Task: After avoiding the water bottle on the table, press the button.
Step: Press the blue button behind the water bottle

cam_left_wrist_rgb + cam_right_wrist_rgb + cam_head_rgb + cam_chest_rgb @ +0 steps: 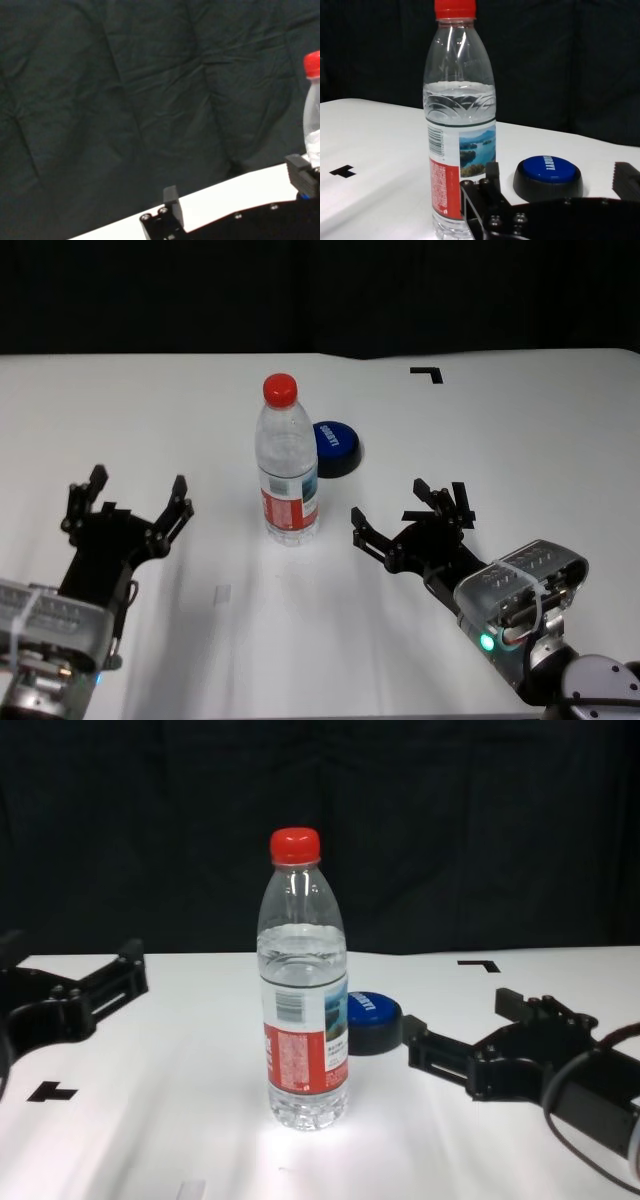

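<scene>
**Entry: bottle standing between arms, button behind it, press not yet made**

Fingers on both grippers are standing spread wide and holding nothing. Right gripper (412, 512) is hovering low over the tabletop (520, 440), just to the right of the water bottle (288, 465) and nearer the robot than the button (334, 448). Left gripper (130, 505) is hanging well apart on the bottle's other side, moving slowly.

Water bottle: upright at the middle of the tabletop, red cap on, partly filled. Button: low blue dome on a black base, sitting just behind and to the right of the bottle; in the right wrist view the button (548, 176) is showing beside the bottle (459, 125), with a clear gap between them.

Risk noted: the bottle is tall and narrow-based, so it is probably tipping easily. A right-arm path drifting leftward is likely brushing the label or shoulder and toppling it, possibly onto the button. Wide-spread fingers are also widening the swept path beside the bottle.
</scene>
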